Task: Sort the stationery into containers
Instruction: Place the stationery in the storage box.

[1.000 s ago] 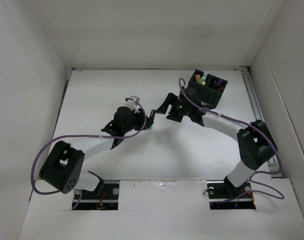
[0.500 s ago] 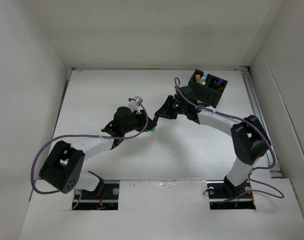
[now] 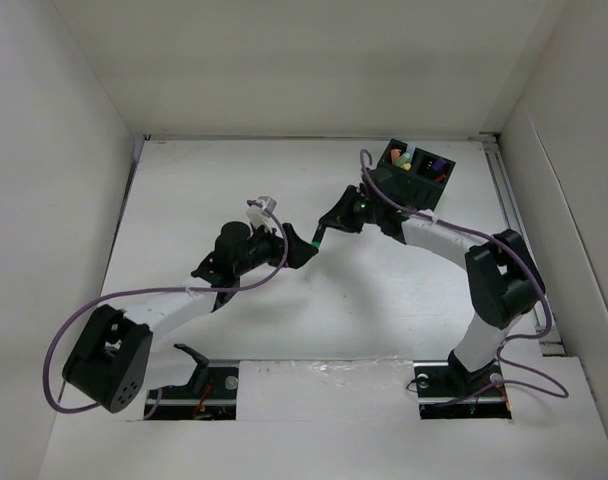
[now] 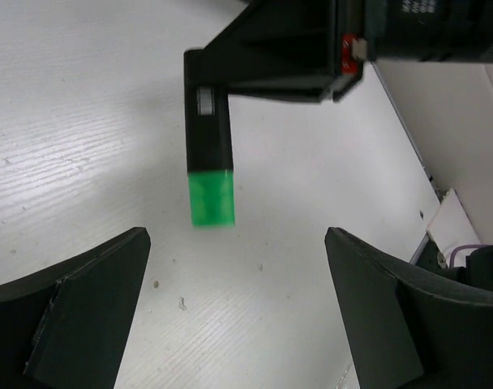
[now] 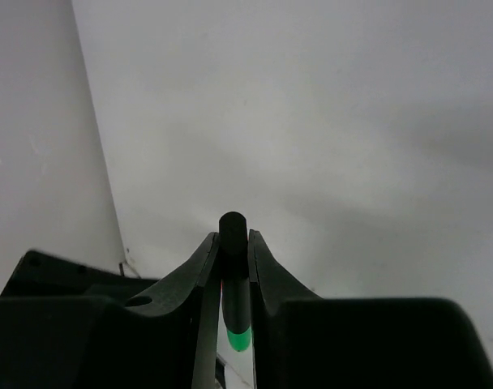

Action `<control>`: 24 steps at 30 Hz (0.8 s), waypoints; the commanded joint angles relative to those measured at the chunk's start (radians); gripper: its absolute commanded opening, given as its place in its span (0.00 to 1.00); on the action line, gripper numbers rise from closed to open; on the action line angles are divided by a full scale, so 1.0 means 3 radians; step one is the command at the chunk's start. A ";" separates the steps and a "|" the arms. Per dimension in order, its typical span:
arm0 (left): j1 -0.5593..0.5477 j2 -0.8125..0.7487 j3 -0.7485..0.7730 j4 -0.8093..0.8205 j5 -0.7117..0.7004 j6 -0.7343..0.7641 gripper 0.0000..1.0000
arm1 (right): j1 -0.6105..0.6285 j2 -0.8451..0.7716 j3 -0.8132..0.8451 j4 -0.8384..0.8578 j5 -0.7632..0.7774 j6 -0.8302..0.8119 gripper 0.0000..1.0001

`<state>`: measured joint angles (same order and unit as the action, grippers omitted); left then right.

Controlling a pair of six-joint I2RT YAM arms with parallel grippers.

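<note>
Clamping a black green-ended marker (image 5: 233,224) above the desk (image 3: 364,300), the right gripper (image 5: 233,243) hangs just left of the black organiser (image 3: 429,195), with the left gripper (image 4: 237,259) farther left of it, spread wide apart.

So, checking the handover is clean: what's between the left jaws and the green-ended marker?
Only bare table, seen in the left wrist view; the open left jaws stand clear of the marker.

Black-and-white arms (image 3: 169,300) — purple cables (image 3: 154,291).

Green-tipped black marker (image 4: 208,154) in right hand (image 5: 233,243)
</note>
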<state>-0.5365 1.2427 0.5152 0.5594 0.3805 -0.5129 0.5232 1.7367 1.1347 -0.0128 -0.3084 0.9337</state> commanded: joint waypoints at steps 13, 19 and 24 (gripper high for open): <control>-0.0001 -0.0384 -0.0101 0.0227 -0.0138 0.0012 0.89 | -0.1732 -0.0666 0.0722 -0.0653 0.2694 -0.0106 0.00; -0.0001 -0.0415 -0.0132 0.0227 -0.0174 -0.0054 0.88 | -0.1846 -0.0237 0.1320 -0.0740 0.2833 -0.0228 0.00; -0.0001 -0.0450 -0.0132 0.0155 -0.0241 -0.0054 0.88 | -0.1816 -0.0021 0.1489 -0.0709 0.2721 -0.0361 0.00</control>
<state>-0.5365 1.1355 0.4835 0.5861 0.3260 -0.5243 -0.0387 1.7123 1.5421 -0.2096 0.4904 0.8639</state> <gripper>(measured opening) 0.883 0.203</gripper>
